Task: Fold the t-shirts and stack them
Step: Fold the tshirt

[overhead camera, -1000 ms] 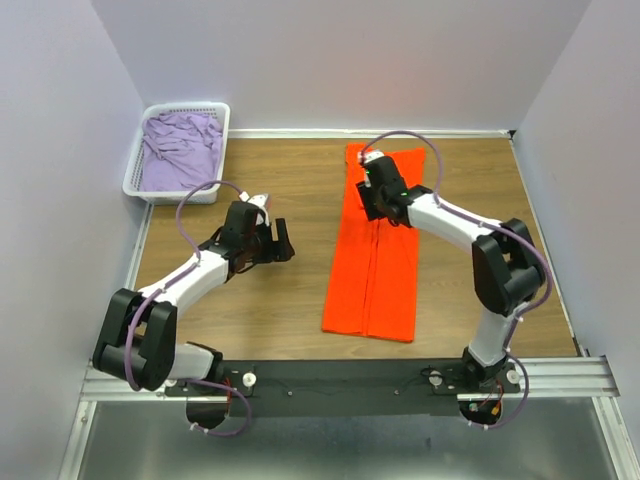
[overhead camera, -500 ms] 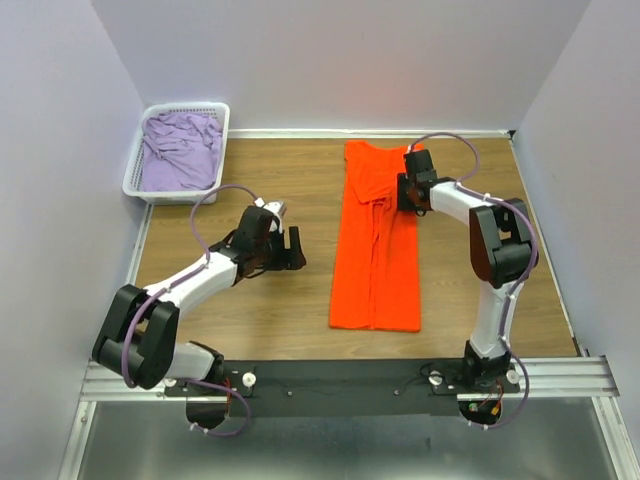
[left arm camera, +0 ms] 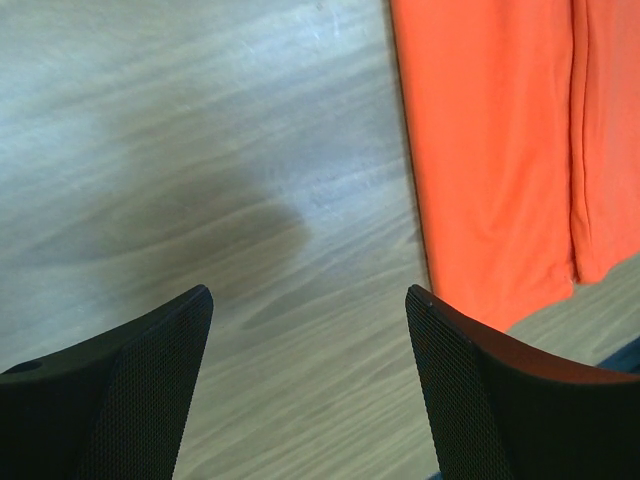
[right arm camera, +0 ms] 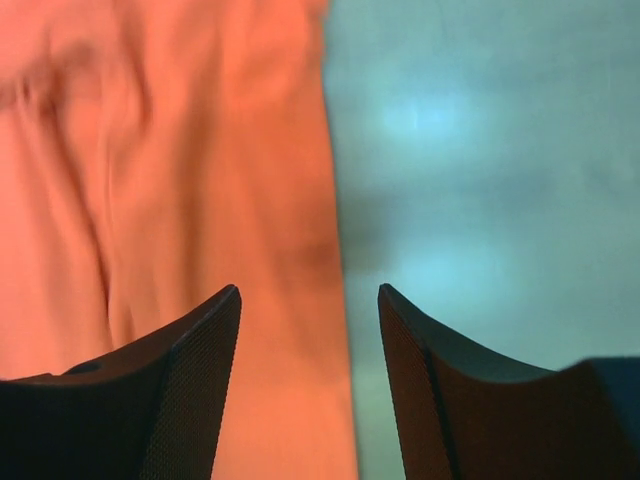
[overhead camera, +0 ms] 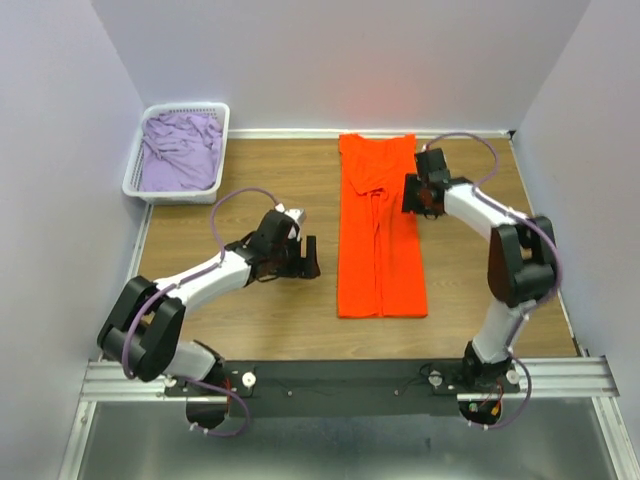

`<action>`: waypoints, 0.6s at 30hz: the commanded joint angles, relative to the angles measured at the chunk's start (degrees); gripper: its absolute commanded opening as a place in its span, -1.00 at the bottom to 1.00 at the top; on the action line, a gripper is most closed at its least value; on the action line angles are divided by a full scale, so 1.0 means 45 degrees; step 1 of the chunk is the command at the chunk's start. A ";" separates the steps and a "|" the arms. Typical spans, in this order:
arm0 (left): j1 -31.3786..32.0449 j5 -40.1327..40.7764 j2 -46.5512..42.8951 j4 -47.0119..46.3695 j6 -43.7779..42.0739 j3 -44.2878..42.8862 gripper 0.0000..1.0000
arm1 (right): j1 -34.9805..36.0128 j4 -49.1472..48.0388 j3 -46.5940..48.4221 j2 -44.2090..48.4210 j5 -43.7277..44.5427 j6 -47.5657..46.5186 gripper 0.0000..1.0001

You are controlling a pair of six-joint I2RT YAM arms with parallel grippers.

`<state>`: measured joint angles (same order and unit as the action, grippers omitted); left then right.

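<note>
The orange t-shirt (overhead camera: 380,235) lies flat on the table as a long narrow strip, its sides folded in and its neck toward the back wall. My right gripper (overhead camera: 411,196) hovers at the strip's right edge near the neck end. Its jaws are open, and the cloth edge (right arm camera: 300,200) runs under the gap between them with nothing gripped. My left gripper (overhead camera: 308,258) is low over bare wood just left of the strip, open and empty (left arm camera: 308,300). The orange hem (left arm camera: 490,170) shows to its right. The lilac t-shirt (overhead camera: 180,148) lies crumpled in the basket.
The white lattice basket (overhead camera: 137,178) stands at the back left corner against the wall. Pale walls close the table on the left, back and right. Bare wooden tabletop (overhead camera: 250,200) lies between the basket and the orange strip.
The right gripper swung from over the shirt's neck to its right edge and opened wider. The orange strip now lies straighter and further back. The left gripper slid right toward it.
</note>
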<state>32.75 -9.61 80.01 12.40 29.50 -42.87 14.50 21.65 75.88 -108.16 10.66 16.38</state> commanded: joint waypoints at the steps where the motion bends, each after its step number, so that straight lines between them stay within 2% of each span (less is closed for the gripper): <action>1: 0.0726 0.0357 -0.0142 0.0816 0.0748 0.0152 0.72 | -0.0059 0.3247 -0.2072 0.2624 -0.1153 0.1534 0.32; 6: 0.1880 0.0592 -0.0806 0.1130 0.2641 0.0639 0.72 | 0.0019 0.4991 -0.4729 0.4872 -0.3009 0.2140 0.31; 10: 0.3032 0.0980 -0.1041 0.1306 0.4125 0.0797 0.68 | 0.0215 0.5794 -0.6370 0.7172 -0.2565 0.2608 0.31; 14: 0.3599 0.1372 -0.0768 0.1443 0.4753 0.0602 0.65 | 0.0234 0.5873 -0.7309 0.7959 -0.3674 0.2960 0.26; 15: 0.3833 0.1431 -0.0439 0.1423 0.4773 0.0427 0.63 | 0.0215 0.5873 -0.7697 0.8058 -0.3812 0.3077 0.19; 18: 0.4166 0.1490 0.0400 0.1423 0.4754 0.0017 0.62 | 0.0313 0.5873 -0.7721 0.8292 -0.4125 0.3312 0.12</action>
<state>49.78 -5.74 78.17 17.69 48.18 -40.71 15.38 46.39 42.41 -72.49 -3.68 28.38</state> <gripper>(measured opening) 0.816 0.577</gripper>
